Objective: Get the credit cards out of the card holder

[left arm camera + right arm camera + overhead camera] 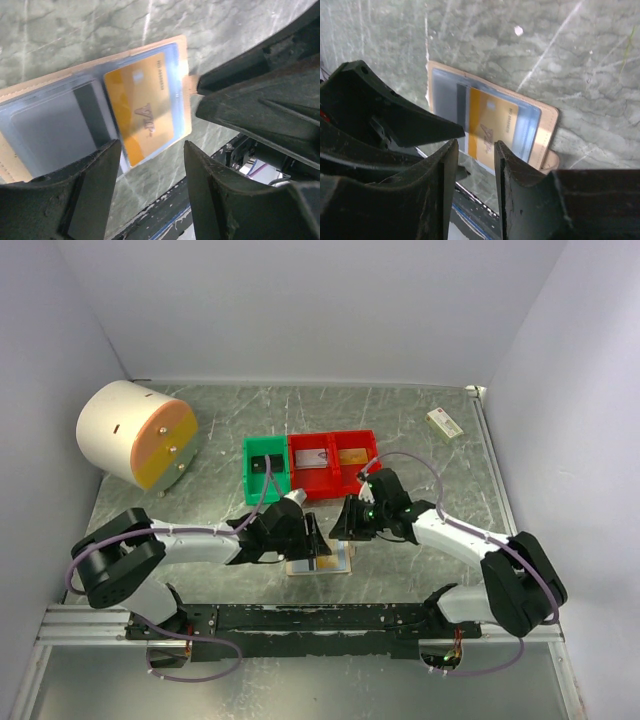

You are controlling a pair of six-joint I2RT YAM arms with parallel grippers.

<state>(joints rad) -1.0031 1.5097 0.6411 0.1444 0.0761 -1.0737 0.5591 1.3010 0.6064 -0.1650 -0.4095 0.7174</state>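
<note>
The card holder [322, 562] lies open on the table [420, 440], at 6 o'clock from the red bins [333, 437] in the top view, with both arms meeting over it. A gold card [147, 107] sits in one clear pocket. At 9 o'clock of it, in the left wrist view, another pocket holds what looks like a grey card [50, 132], though blur leaves that unsure.

The left gripper [152, 150] hangs over the gold card's near end, jaws wide with nothing between them. The right gripper [475, 147] reaches in from 1 o'clock of the holder, its jaws narrow with a bare slit between them. Its body is close by the small tan tab [191, 84].

The main risk is that the holder rides up with the card. It looks light, and if the right gripper does not pin it, any friction in the pocket would drag it along. Pinching the pocket film together with the card would have the same effect. The two grippers are also crowded, so a careless closing move could knock them together or nudge the holder askew.
</note>
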